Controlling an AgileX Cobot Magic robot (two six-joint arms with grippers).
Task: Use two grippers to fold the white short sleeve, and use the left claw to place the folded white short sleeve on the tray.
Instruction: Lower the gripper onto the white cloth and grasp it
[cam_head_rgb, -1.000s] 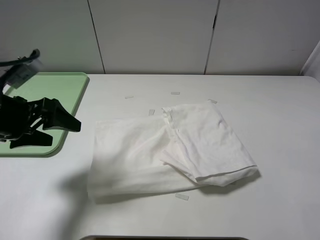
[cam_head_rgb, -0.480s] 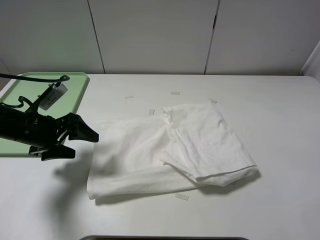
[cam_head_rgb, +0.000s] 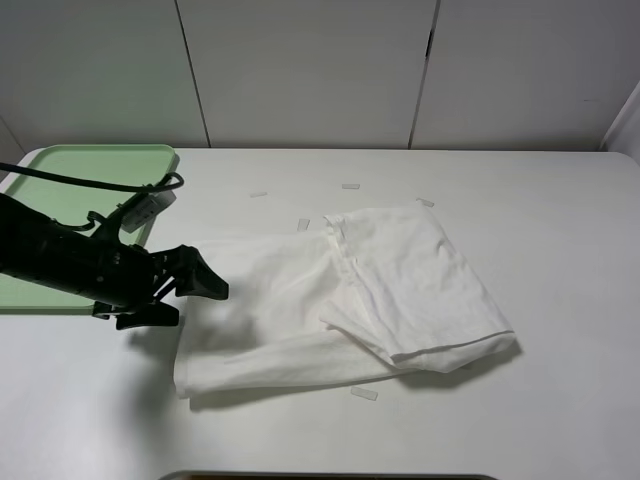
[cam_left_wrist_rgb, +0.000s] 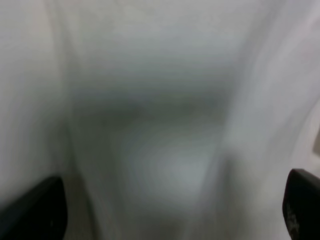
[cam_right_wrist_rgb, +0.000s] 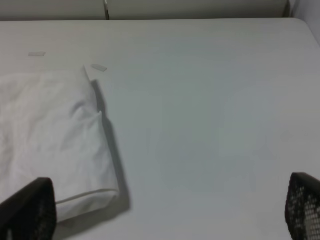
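The white shirt (cam_head_rgb: 340, 300) lies near the middle of the white table (cam_head_rgb: 520, 210). It is folded and wrinkly. 1 folded part lies on top, on the right side, and a flatter part sticks out to the left. The green tray (cam_head_rgb: 100, 158) sits at the far left of the table, close to the shirt, with nothing on it.

The left claw (cam_head_rgb: 203, 306) is black. It reaches in from the left, low over the left edge of the shirt. Its 2 fingers (cam_head_rgb: 205, 278) are spread apart and hold nothing. From the high camera I cannot tell if a finger touches the cloth. A black cable (cam_head_rgb: 90, 182) and a small white tag (cam_head_rgb: 150, 210) hang on the arm behind it.

In the left wrist view, the left claw (cam_left_wrist_rgb: 167, 207) shows only its 2 dark tips at the edges. The shirt (cam_left_wrist_rgb: 160, 100) fills the rest, very close and blurry.

The right claw (cam_right_wrist_rgb: 165, 207) shows only in its own wrist view. Its 2 tips are far apart and hold nothing. It is above bare table (cam_right_wrist_rgb: 210, 125), and the shirt (cam_right_wrist_rgb: 50, 130) lies off to 1 side, not between the tips.

A few small bits of tape (cam_head_rgb: 364, 393) are stuck on the table around the shirt.
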